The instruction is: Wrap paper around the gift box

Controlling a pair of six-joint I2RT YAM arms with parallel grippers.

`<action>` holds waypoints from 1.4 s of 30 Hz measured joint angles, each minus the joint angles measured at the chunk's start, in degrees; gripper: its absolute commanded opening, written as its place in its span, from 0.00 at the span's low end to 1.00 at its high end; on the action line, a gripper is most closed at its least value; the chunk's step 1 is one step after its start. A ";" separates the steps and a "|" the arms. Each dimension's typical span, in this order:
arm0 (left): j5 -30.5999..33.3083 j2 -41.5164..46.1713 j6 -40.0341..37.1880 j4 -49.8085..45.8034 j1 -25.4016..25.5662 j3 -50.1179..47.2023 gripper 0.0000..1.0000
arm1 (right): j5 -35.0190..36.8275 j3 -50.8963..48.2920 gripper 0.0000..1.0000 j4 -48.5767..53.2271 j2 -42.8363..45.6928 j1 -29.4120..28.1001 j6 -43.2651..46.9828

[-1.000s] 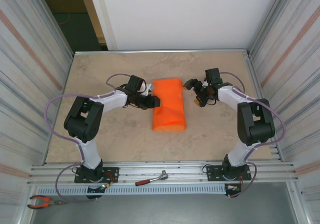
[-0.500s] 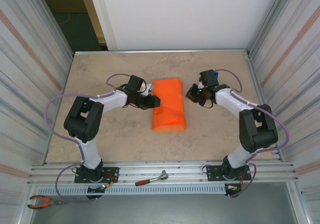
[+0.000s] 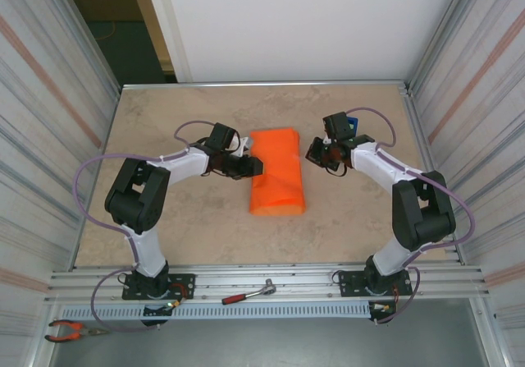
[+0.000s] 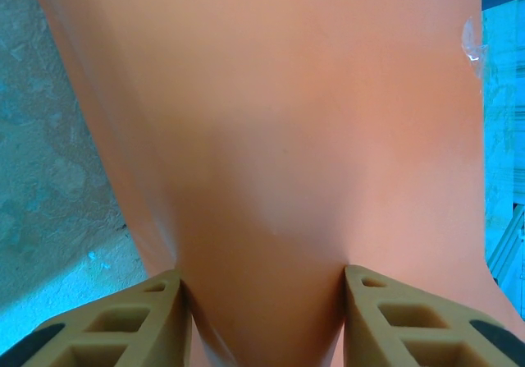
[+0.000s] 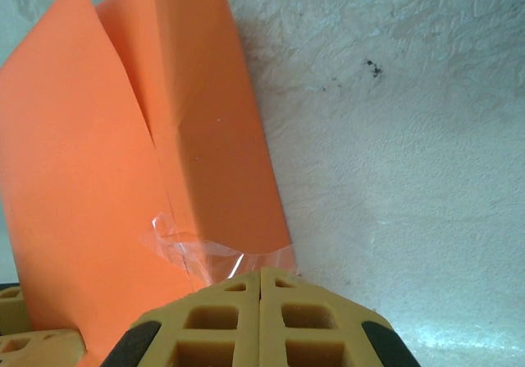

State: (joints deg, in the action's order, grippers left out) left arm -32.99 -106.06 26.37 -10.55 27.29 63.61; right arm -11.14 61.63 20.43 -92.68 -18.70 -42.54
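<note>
The orange paper (image 3: 277, 172) lies folded into a long parcel at the middle of the table; the gift box is hidden inside it. My left gripper (image 3: 253, 166) is at the parcel's left edge. In the left wrist view its fingers (image 4: 139, 322) press the paper (image 4: 271, 137) from both sides. My right gripper (image 3: 317, 153) is shut just off the parcel's right edge. Its closed tips (image 5: 260, 273) touch a strip of clear tape (image 5: 205, 250) stuck across the paper's seam (image 5: 156, 162). I cannot tell if the tape is pinched.
A blue tape dispenser (image 3: 353, 125) sits behind the right wrist. On the rail at the near edge lie a ratchet wrench (image 3: 246, 294) and red pliers (image 3: 74, 331). Corrugated walls close in both sides of the beige tabletop (image 3: 180, 236).
My right gripper has gone from open to shut and has moved left to the parcel's right edge. The left arm and the parcel have not moved.
</note>
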 measured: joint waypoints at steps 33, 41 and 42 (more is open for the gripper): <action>0.04 0.02 0.46 -0.22 -0.02 0.02 0.43 | -7.80 -2.01 0.00 -13.42 -8.76 0.70 -4.61; 0.04 0.00 0.44 -0.28 -0.02 0.07 0.43 | -11.23 -9.86 0.00 -16.94 -6.08 5.40 -6.49; 0.04 0.00 0.46 -0.31 -0.02 0.11 0.43 | -11.50 -9.86 0.00 -17.33 -6.01 5.55 -6.56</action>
State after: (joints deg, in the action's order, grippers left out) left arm -32.95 -106.06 26.83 -10.85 27.27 63.72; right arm -22.63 51.77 3.09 -98.70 -13.15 -49.10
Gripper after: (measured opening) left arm 0.434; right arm 0.063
